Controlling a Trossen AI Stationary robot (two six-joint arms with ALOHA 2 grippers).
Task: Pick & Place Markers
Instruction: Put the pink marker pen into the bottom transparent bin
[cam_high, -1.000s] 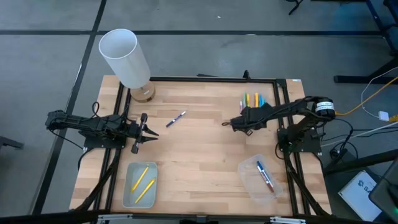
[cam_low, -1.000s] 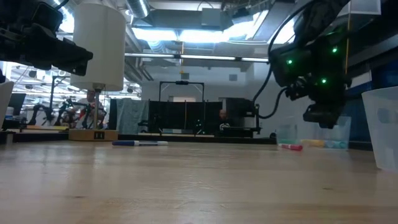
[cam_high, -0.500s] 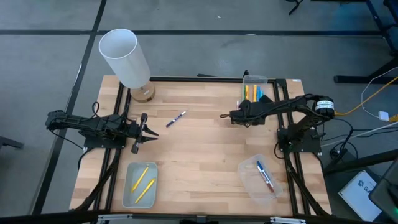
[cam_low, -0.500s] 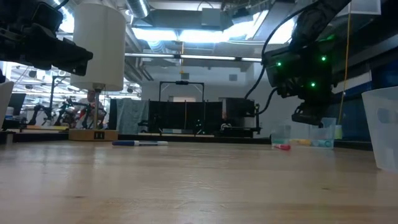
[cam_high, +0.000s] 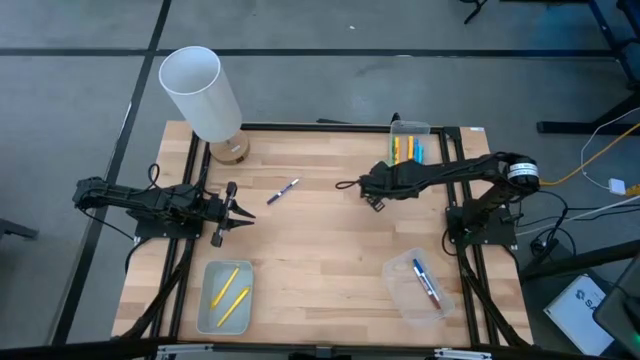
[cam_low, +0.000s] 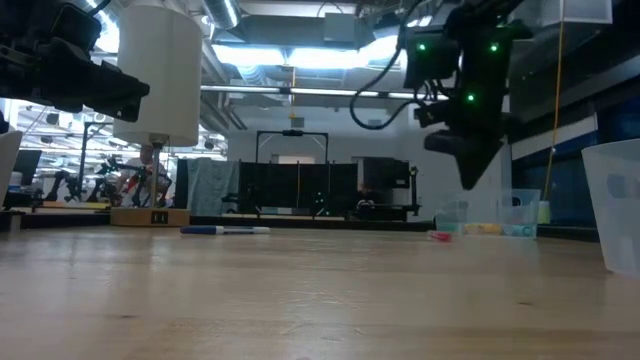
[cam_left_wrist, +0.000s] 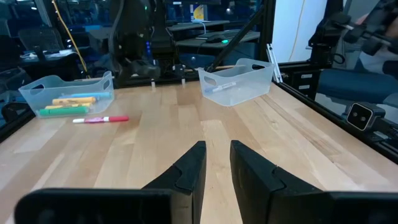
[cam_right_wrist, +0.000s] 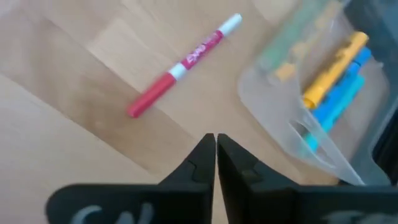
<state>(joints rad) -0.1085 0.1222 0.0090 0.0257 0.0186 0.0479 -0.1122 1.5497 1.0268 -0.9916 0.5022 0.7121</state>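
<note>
From above, the right tool (cam_high: 391, 184) reaches out over the middle of the wooden counter (cam_high: 320, 250), fingers pressed together and holding nothing. Just behind it, toward the counter's far edge, a clear tray (cam_high: 408, 148) holds yellow, orange and blue markers (cam_high: 404, 151). A blue-and-white marker (cam_high: 283, 191) lies loose on the wood between the two tools. The left tool (cam_high: 238, 211) sits at the left side with a narrow gap between its fingers, nothing in them. Near the front edge on its side, a second tray (cam_high: 224, 297) carries two yellow markers (cam_high: 229, 293); on the right tool's side, a third tray (cam_high: 419, 288) holds a blue marker (cam_high: 425, 281). A white cylinder (cam_high: 201, 94) stands at the far left corner.

From counter height, the right tool (cam_low: 468, 172) hangs clear above the wood, tips pointing down; a red marker (cam_low: 441, 236) lies below and beyond it.

The left wrist view shows its own fingers (cam_left_wrist: 186, 171) slightly parted, with the red marker (cam_left_wrist: 100, 119) well ahead beside the tray of markers (cam_left_wrist: 67, 98).

The right wrist view shows its fingers (cam_right_wrist: 202, 161) touching, with the red marker (cam_right_wrist: 183, 65) just ahead of them, lying flat and apart from the tray (cam_right_wrist: 311, 99).
</note>
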